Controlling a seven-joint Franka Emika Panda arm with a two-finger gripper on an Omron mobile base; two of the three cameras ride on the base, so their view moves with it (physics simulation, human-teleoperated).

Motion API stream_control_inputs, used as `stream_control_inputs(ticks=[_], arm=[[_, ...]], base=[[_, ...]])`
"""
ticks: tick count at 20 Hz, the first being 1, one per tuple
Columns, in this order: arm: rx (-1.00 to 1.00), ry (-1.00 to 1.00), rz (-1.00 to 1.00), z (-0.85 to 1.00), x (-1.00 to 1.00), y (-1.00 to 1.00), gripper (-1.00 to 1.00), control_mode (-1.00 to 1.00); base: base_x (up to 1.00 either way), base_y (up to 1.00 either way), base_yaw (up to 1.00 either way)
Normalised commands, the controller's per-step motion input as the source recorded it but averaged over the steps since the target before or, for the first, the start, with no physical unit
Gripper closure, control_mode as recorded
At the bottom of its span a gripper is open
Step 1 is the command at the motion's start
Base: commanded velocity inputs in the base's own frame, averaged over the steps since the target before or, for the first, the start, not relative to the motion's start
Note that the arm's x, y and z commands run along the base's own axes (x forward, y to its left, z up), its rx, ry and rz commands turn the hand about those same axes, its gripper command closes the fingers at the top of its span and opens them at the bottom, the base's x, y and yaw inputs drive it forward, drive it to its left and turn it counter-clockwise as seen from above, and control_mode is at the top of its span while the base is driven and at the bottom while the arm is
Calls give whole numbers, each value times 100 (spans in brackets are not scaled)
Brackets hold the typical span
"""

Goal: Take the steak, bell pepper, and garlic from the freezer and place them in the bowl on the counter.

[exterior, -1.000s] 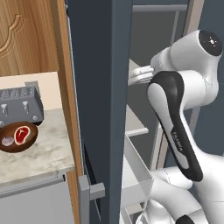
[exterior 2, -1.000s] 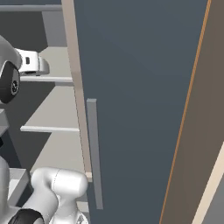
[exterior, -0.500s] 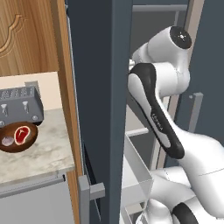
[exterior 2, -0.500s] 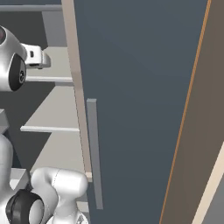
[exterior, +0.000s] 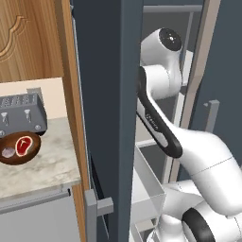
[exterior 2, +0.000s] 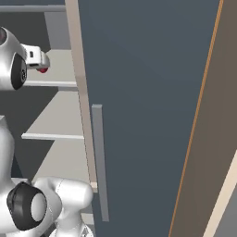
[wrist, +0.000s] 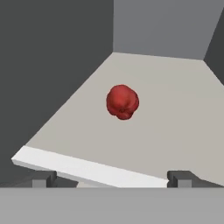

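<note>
My fingers (wrist: pixel 112 179) are open and hold nothing. The pepper (wrist: pixel 122 102) sits on the freezer shelf (wrist: pixel 175 122), straight ahead and farther in, so I must reach forward.

Solid-red rounded bell pepper (wrist: pixel 122 102); pale grey shelf (wrist: pixel 175 131); dark brown round bowl (exterior: pixel 19 153); beige marbled tabletop (exterior: pixel 42 170).

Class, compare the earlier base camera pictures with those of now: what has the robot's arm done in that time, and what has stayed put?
The arm has swung up and further into the freezer; the wrist has moved toward the bell pepper on the shelf. The pincer is open, holding nothing. Unchanged: the steak and garlic lie in the bowl by the toaster.
</note>
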Motion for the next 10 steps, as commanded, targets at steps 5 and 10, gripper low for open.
stream_control_inputs(ticks=[5,10], arm=[[0,0,0,0,41,17,-100,-100],[0,0,0,-10,55,0,-100,-100]], base=[[0,0,0],[0,0,0]])
